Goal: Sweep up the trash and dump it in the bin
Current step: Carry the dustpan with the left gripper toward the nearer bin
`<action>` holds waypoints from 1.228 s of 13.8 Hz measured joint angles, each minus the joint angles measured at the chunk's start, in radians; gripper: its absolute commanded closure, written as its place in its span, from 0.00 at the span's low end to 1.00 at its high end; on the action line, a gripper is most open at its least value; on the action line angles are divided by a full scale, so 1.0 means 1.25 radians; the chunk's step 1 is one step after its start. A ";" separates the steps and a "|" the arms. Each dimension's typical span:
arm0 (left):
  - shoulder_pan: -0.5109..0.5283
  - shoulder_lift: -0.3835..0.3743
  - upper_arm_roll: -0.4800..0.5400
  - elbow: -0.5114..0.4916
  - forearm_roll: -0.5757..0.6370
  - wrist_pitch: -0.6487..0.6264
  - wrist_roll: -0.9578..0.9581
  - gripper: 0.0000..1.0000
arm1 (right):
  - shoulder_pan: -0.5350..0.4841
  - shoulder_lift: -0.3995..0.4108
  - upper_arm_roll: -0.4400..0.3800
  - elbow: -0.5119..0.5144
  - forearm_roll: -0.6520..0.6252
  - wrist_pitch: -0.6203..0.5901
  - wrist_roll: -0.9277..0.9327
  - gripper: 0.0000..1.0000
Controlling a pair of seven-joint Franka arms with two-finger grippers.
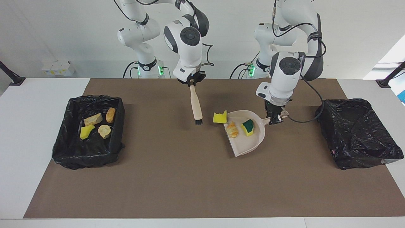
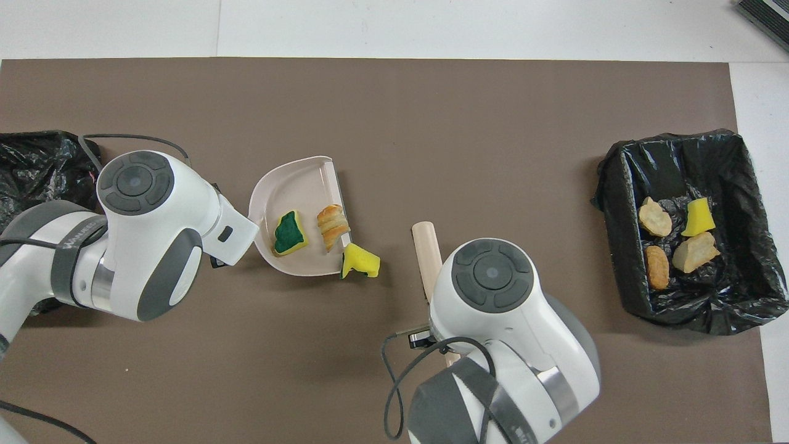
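Right gripper (image 1: 191, 83), closed on the top of the handle of the brush (image 1: 196, 106), was seen with the brush held at a low slant and the black bristles down at the mat, beside the yellow sponge piece (image 1: 220, 117) toward the right arm's end; the brush was so held, it may be judged, that this last loose piece could be pushed into the pan. Left gripper (image 1: 276, 119) was clamped on the short handle of the dustpan (image 1: 250, 144), by which the pan was kept flat on the mat with its open lip turned toward the brush. Two pieces were already carried in the pan: a green-backed sponge (image 1: 248, 127) and a bread-like chunk (image 1: 233, 129) lying at the lip. The yellow sponge piece was found touching the corner of the lip, not yet inside. Four further pieces of trash (image 1: 96, 123), one yellow and three tan or orange, were held in the black-lined bin (image 1: 63, 148) at the right arm's end of the table. A second black-lined bin (image 1: 357, 133), in which nothing could be seen, was placed at the left arm's end. The work was done on a brown mat (image 1: 177, 177) laid over a white table (image 1: 38, 95), with a plain pale wall at the robots' end.
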 measured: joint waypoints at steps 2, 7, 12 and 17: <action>0.002 -0.001 -0.001 0.000 0.000 -0.007 0.027 1.00 | 0.007 0.001 0.000 -0.016 0.000 0.025 0.005 1.00; 0.085 -0.004 0.002 0.000 -0.061 -0.008 0.146 1.00 | 0.011 0.006 -0.002 -0.028 0.000 0.034 0.011 1.00; 0.109 -0.016 0.004 -0.013 -0.052 -0.008 0.170 1.00 | 0.074 0.036 0.000 -0.066 0.000 0.134 0.093 1.00; 0.177 -0.020 0.008 -0.058 0.036 0.003 0.170 1.00 | 0.158 0.115 0.002 -0.076 0.000 0.251 0.168 1.00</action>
